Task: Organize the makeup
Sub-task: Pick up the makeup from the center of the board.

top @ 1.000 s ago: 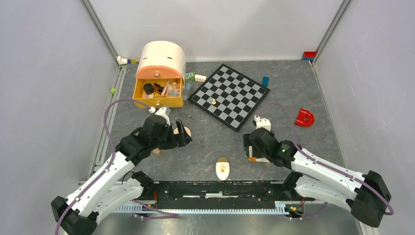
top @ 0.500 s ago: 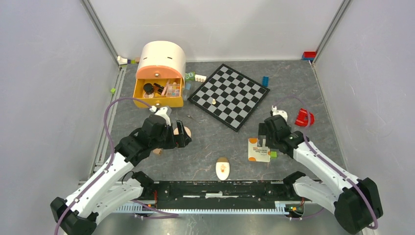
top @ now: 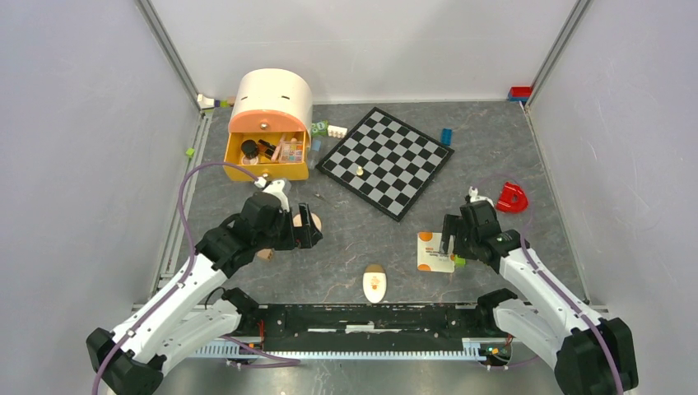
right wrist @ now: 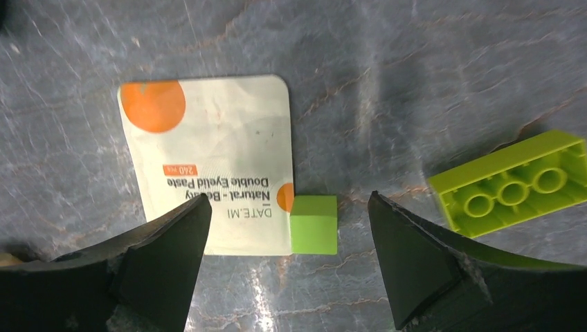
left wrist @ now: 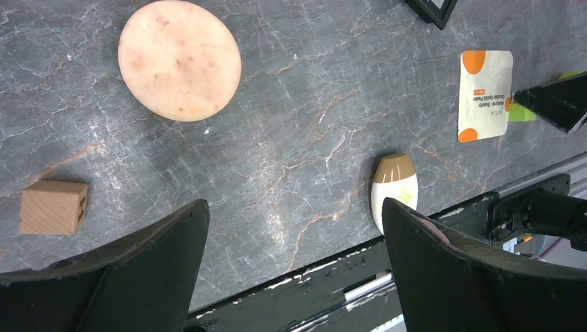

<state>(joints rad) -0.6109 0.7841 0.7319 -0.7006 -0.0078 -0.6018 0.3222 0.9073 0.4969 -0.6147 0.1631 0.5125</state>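
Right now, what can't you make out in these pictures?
- Top view: drawer contents too small to tell apart.
- Top view: left arm covers most of the round compact.
- Top view: piece on the chessboard too small to name.
- Right wrist view: right gripper hides the sachet's lower-left corner.

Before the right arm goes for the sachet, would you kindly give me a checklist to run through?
1. Right gripper open above the sachet: ok.
2. Sachet lying flat: ok.
3. Sachet clear of clutter: not ok, a small green cube touches its edge.
4. Left gripper open, holding nothing: ok.
5. Orange drawer open: ok.
6. Free room in the drawer: cannot tell.
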